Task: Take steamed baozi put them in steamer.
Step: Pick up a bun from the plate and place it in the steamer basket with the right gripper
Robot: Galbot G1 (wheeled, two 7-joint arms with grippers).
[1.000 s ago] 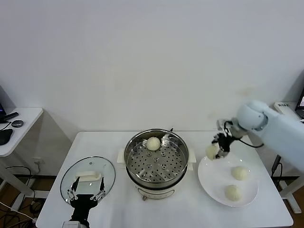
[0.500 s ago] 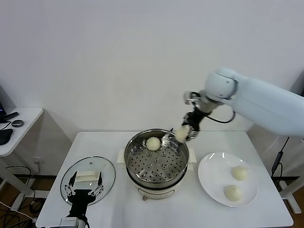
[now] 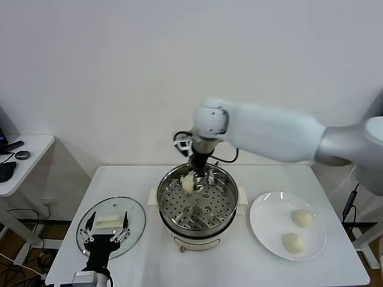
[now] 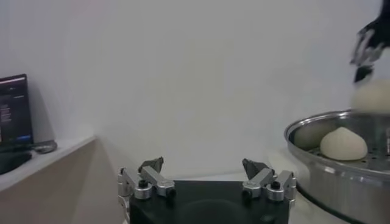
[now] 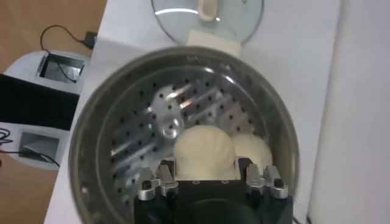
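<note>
My right gripper [image 3: 195,177] [image 5: 205,163] is shut on a cream-white baozi [image 5: 204,151], holding it low over the back of the steamer [image 3: 198,206], a shiny steel pot with a perforated tray [image 5: 152,131]. Another baozi [image 5: 253,150] lies on the tray right beside the held one. In the left wrist view the held baozi [image 4: 372,97] hangs above the resting baozi [image 4: 343,144]. Two more baozi [image 3: 301,218] [image 3: 293,242] lie on the white plate [image 3: 266,224] to the right. My left gripper [image 3: 106,236] [image 4: 204,172] stands open and empty at the front left.
The glass lid [image 3: 111,222] with its white handle lies flat on the table left of the steamer, under my left gripper. A side table [image 3: 21,156] with dark items stands at the far left. The wall runs close behind the table.
My right arm has swung from above the plate to the left, carrying the baozi over the steamer. The left gripper has stayed near the lid.
</note>
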